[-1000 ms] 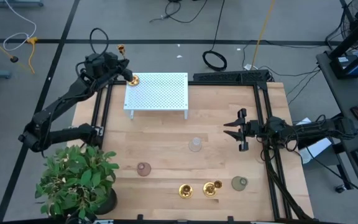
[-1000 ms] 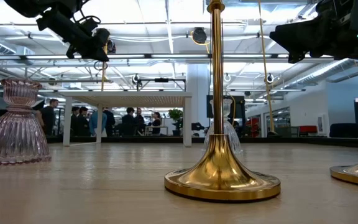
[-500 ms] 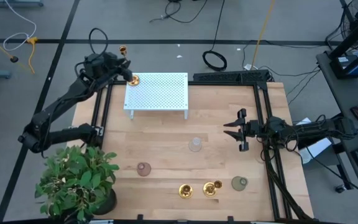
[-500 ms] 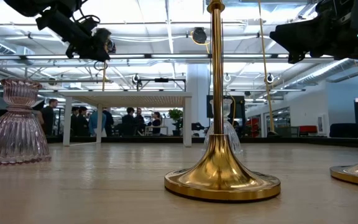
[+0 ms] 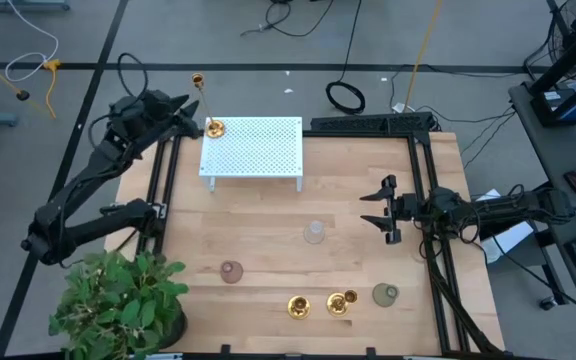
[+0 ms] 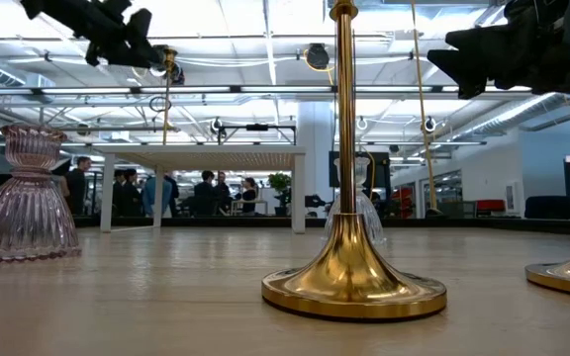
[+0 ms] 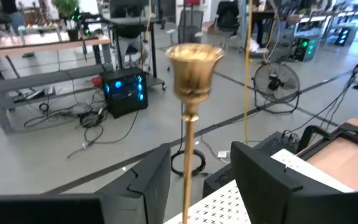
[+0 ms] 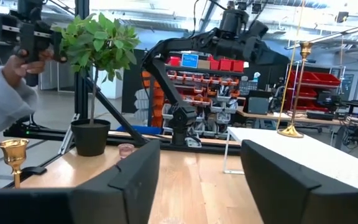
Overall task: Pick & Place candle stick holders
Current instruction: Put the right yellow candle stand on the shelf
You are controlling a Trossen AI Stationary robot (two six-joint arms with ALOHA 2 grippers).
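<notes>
Candlesticks: from the high view I count three gold ones, one standing on the back-left corner of the white rack and two more, and, side by side near the bench's front edge, plus three glass holders, pink, clear and green. The left gripper sits just off the rack's corner with nothing in it, so I'd say one placement is done; next up is drawing back to the bench's left side. The right gripper waits wide open and empty over the bench's right side. In the low view a gold base fills the front. In the left wrist view the fingers stand apart either side of the stem, not touching. The right wrist view shows a gold cup and the racked one.
</notes>
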